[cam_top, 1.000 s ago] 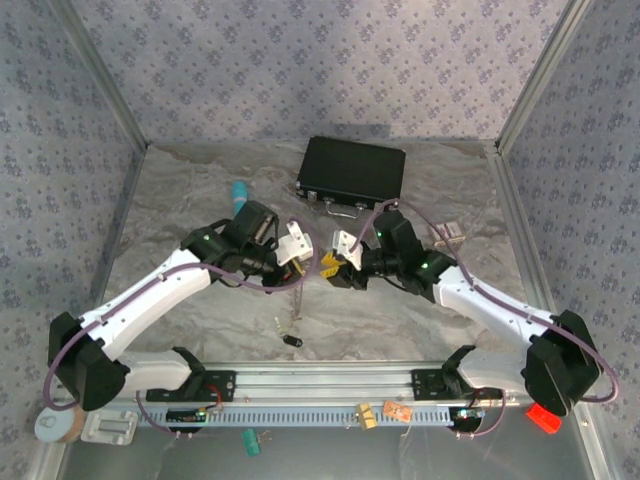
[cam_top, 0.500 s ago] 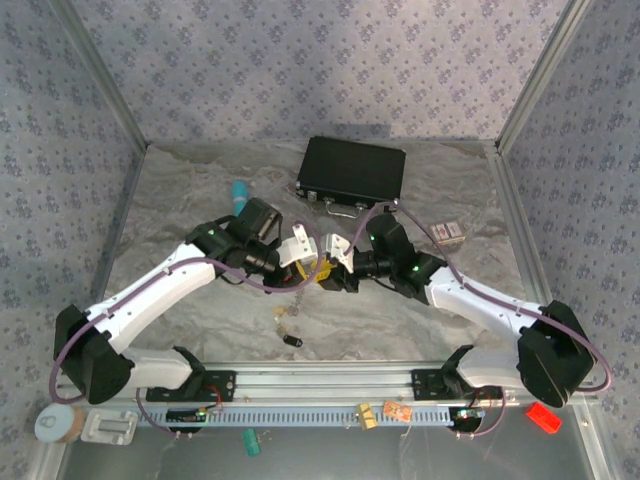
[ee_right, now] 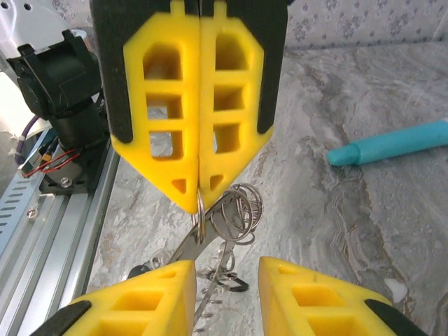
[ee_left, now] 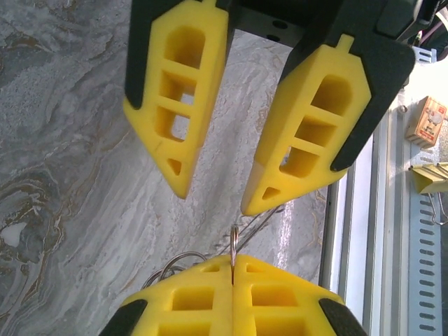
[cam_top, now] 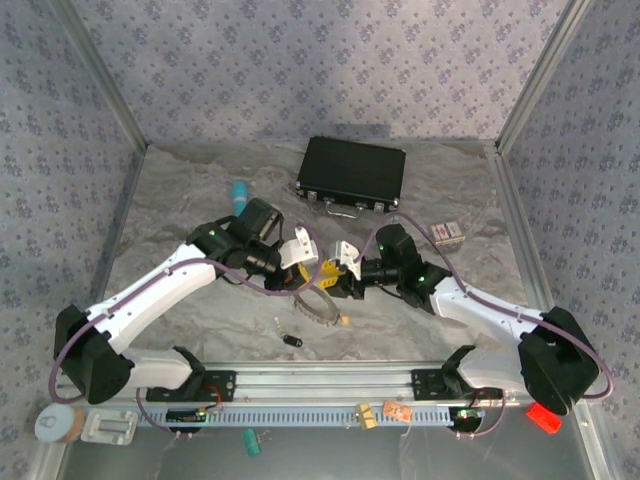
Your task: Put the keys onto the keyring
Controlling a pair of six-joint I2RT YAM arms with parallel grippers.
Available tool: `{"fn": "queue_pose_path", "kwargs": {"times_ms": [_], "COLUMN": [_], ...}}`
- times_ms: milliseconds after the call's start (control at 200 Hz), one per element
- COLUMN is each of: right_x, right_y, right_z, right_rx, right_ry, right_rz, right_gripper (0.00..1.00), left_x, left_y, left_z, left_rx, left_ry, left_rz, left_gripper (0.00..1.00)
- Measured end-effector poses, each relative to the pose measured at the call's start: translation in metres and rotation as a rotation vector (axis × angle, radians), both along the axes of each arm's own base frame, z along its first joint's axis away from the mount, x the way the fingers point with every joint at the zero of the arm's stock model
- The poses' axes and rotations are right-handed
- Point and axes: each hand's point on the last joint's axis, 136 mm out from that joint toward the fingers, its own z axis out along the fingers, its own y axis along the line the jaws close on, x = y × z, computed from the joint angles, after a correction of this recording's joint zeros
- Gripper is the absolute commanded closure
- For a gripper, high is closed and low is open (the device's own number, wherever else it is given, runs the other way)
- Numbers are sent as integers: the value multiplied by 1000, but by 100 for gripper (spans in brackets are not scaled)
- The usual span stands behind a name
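My left gripper is shut on a thin metal ring, seen edge-on between its yellow pads. In the right wrist view that ring hangs from the left gripper with coiled wire loops and a flat silvery blade under it. The pale, bumpy-rimmed keyring shows just below both grippers. My right gripper stands open right beside it, with nothing pinched; its fingers face the left ones. On the table lie a small silvery key and a black-headed key; an orange one hangs from the keyring.
A black case lies at the back. The teal pen is at back left, also the teal pen. A small box sits to the right. The aluminium rail runs along the near edge.
Both grippers have shifted only slightly, tips still facing each other. The keyring now shows beneath them. The left gripper has stayed shut.
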Motion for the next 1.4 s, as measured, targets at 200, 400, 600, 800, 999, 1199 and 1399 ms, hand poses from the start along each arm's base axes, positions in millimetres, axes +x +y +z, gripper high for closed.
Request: {"fn": "queue_pose_path", "kwargs": {"times_ms": [200, 400, 600, 800, 999, 1199, 1399], "right_x": [-3, -5, -6, -7, -8, -5, 1], "right_y": [5, 8, 12, 16, 17, 17, 11], "right_z": [2, -3, -1, 2, 2, 5, 10], "right_rx": [17, 13, 27, 48, 54, 64, 84], "right_ry": [-8, 15, 23, 32, 51, 42, 36], "right_rz": [22, 40, 56, 68, 70, 68, 64], "right_gripper": [73, 78, 79, 90, 100, 100, 100], "left_x": [0, 0, 0, 0, 1, 11, 17], "left_y": [0, 0, 0, 0, 0, 4, 22], "left_z": [0, 0, 0, 0, 0, 14, 11], "left_rx": [0, 0, -1, 0, 4, -134, -359], "left_ry": [-4, -8, -8, -8, -15, -71, -128], "left_rz": [-5, -10, -10, -10, -6, 49, 162], "left_gripper": [100, 100, 100, 100, 72, 56, 59]}}
